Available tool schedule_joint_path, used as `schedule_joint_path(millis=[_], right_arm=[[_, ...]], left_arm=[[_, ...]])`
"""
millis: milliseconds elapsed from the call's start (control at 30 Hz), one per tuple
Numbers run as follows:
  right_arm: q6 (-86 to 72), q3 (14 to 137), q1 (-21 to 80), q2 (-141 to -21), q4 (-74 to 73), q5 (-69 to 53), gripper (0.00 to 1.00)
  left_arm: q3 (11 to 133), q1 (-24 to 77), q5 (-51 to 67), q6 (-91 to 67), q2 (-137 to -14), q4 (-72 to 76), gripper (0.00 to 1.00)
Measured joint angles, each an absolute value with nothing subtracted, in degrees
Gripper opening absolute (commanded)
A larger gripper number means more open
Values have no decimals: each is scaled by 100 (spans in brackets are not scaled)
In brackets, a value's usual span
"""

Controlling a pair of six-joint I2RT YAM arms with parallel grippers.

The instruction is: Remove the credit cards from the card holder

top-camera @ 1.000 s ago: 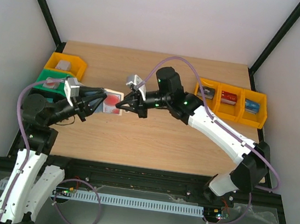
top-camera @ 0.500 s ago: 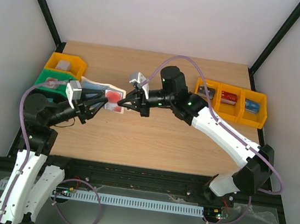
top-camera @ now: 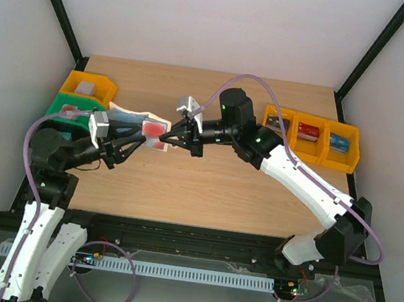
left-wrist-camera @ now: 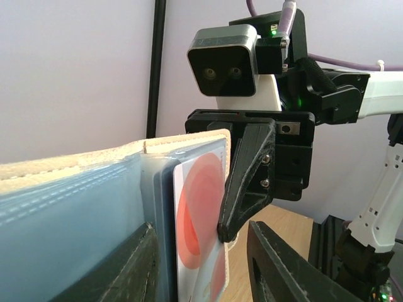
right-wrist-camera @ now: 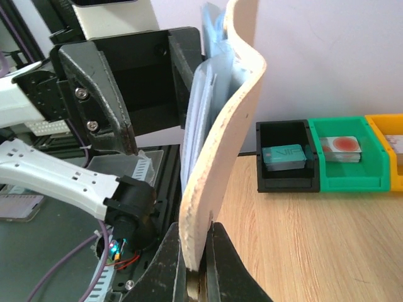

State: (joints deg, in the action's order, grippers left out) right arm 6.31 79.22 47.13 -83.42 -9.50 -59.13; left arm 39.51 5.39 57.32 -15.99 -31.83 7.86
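Two arms, the left arm (top-camera: 52, 154) and the right arm (top-camera: 296, 174), meet over the wooden surface (top-camera: 219, 190) just right of the green bin (top-camera: 59, 101). Item one: card holder (top-camera: 128, 114), open like a book, pale beige outside and blue inside. It is held up off the surface between the two arms, one end near the green bin and the other pointing away from it. Item two: credit card (top-camera: 152, 131), white with a red disc, standing in the blue pocket at the holder's end farthest from the green bin. Part of its face shows beyond the pocket in the left wrist view. Right jaws: closed tight on the edge of the beige cover, which curves up from between the fingers (right-wrist-camera: 167, 270). Seen from the left wrist, one black fingertip of this pair sits at the card's edge. Left jaws: parted, set either side of the blue pocket leaf and the card. One finger (left-wrist-camera: 135, 267) lies by the blue leaf; the other stands clear of the card's face with a gap between. Also listed: a yellow bin (top-camera: 101, 79) just behind the green bin. A black bin (right-wrist-camera: 286, 184) sits just beside the green bin and holds a teal item. A row of three yellow bins (top-camera: 324, 145) stands well apart from the green bin, at the opposite side of the surface.
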Motion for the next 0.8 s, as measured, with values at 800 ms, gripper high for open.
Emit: schedule_joint_path(millis=[800], right_arm=[[-443,8589,4707,-9061,-805,-5586,2]], left_arm=[[4005,222,5439,-683,-3275,624,34]])
